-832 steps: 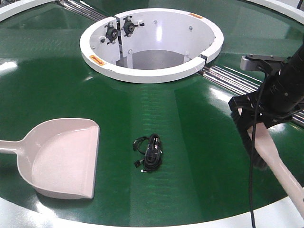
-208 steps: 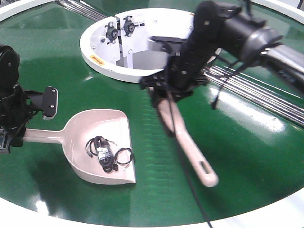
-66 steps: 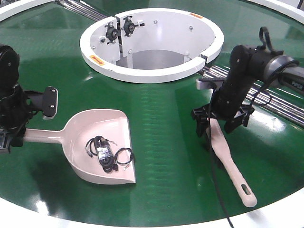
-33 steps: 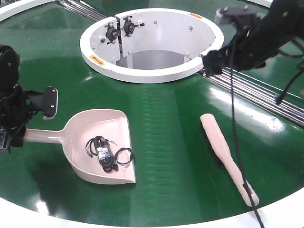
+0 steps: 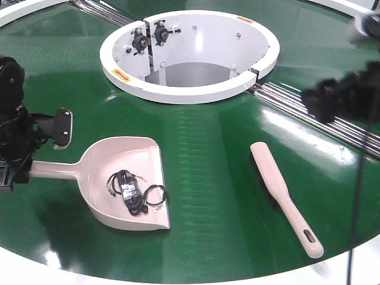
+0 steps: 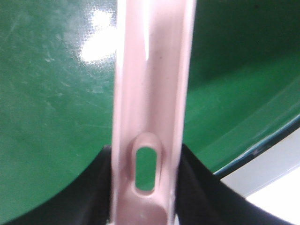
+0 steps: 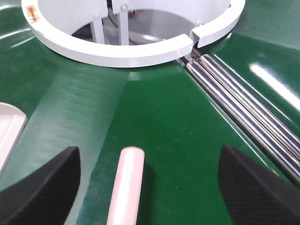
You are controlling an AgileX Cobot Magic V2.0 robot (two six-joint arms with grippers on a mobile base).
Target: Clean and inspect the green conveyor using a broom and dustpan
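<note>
Conveyor: the green conveyor (image 5: 202, 154) is filling the front view as a glossy ring and is carrying everything else.
Hub: the white centre hub (image 5: 190, 95) is sitting in the middle of the ring, open at the top.
Rollers: the steel roller strips (image 5: 297, 110) are running from the hub out toward the right edge.
Dustpan: the dustpan (image 5: 104, 166) is lying on the green belt at the front left, with its mouth facing right and its handle pointing left.
Broom: the broom (image 5: 279, 190) is lying free on the belt at the front right, well apart from the dustpan, with its handle pointing toward the near rim.
Left pincer: the left pincer (image 6: 145, 187) is pinching the dustpan's handle near its slotted end.
Right pincer: the right pincer (image 7: 150, 183) is hanging spread wide above the broom's rounded tip without touching it; in the front view its arm is showing only as a blur.
Cable: a small black cable bundle (image 5: 132, 193) is lying inside the dustpan, near its lip.
</note>
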